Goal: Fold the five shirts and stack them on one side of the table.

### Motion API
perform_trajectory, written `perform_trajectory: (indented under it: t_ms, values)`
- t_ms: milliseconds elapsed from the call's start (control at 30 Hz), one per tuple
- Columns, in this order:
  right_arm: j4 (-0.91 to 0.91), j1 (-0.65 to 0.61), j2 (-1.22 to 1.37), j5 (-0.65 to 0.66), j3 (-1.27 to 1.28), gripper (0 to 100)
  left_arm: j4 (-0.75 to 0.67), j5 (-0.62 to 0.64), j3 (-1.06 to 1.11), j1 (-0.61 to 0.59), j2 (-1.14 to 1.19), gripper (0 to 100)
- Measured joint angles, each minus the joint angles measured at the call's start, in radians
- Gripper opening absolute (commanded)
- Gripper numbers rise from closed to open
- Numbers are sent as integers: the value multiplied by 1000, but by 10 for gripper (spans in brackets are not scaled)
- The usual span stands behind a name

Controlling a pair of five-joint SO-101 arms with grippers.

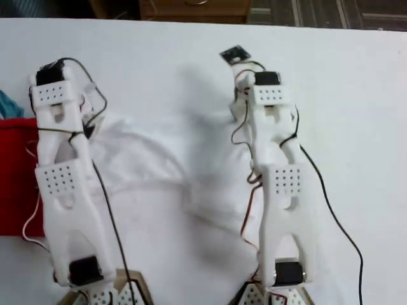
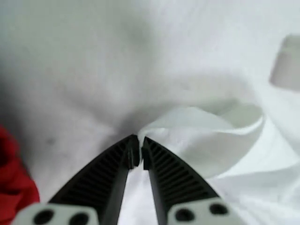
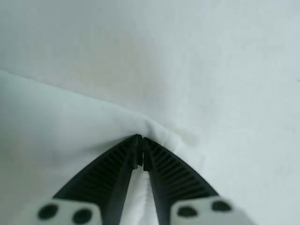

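Observation:
A white shirt (image 1: 162, 171) lies rumpled on the white table (image 1: 356, 95) between my two arms. My left gripper (image 2: 139, 144) is shut on a raised fold at the shirt's edge (image 2: 197, 126), on the shirt's left side in the high view. My right gripper (image 3: 139, 142) is shut on another edge of the same white shirt (image 3: 70, 122), on its right side near the far end. In the high view, both arms stretch away from the near edge and cover their own fingertips. A red shirt (image 1: 18, 178) lies at the table's left edge, beside the left arm.
A teal cloth (image 1: 7, 105) peeks in at the left edge, just beyond the red shirt (image 2: 14, 187). Black and red cables trail along both arms over the shirt. Bare white table spreads to the right of the right arm and along the far side.

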Motion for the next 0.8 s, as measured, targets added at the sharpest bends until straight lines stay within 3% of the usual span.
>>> perform_trajectory:
  t_ms: [267,567,800]
  values:
    - [46,8,112,0,-213,18,-26,46,-37,-14,2,24]
    - [265,51,112,0,-402,18,-8,51,-370,-77,2,30]
    - [295,75,112,0,-434,18,2,-32,-433,-60,0,145]
